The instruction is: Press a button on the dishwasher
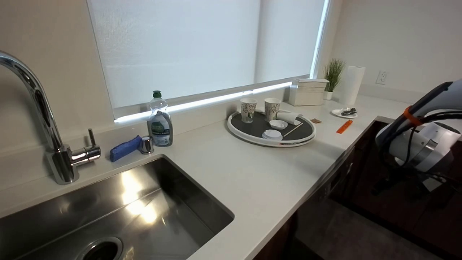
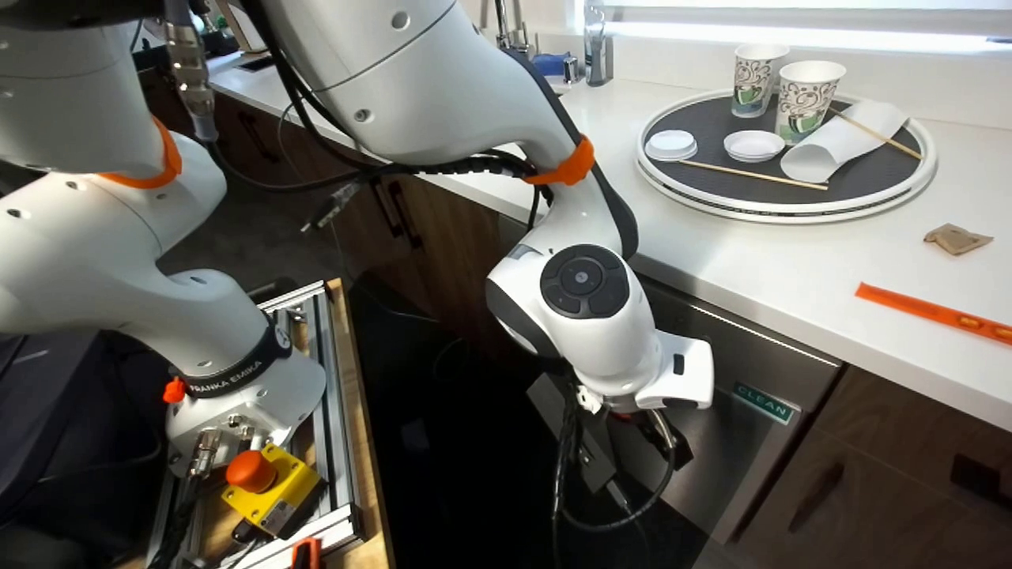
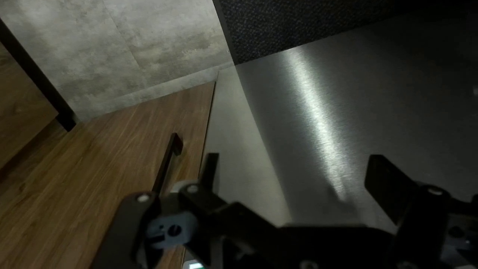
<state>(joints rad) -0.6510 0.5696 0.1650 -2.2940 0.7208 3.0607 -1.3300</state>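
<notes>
The dishwasher has a brushed steel front under the counter, with a green CLEAN label near its upper right. Its steel front fills the right side of the wrist view. No button can be made out on it. My gripper is open, its dark fingers wide apart with nothing between them, in front of the steel panel. I cannot tell whether it touches. In an exterior view the arm's wrist hangs in front of the dishwasher and hides part of it and most of the gripper.
The white counter edge overhangs the dishwasher. A wooden cabinet with a dark handle adjoins it. On the counter are a round tray with paper cups and lids, and an orange level. A steel sink lies further along.
</notes>
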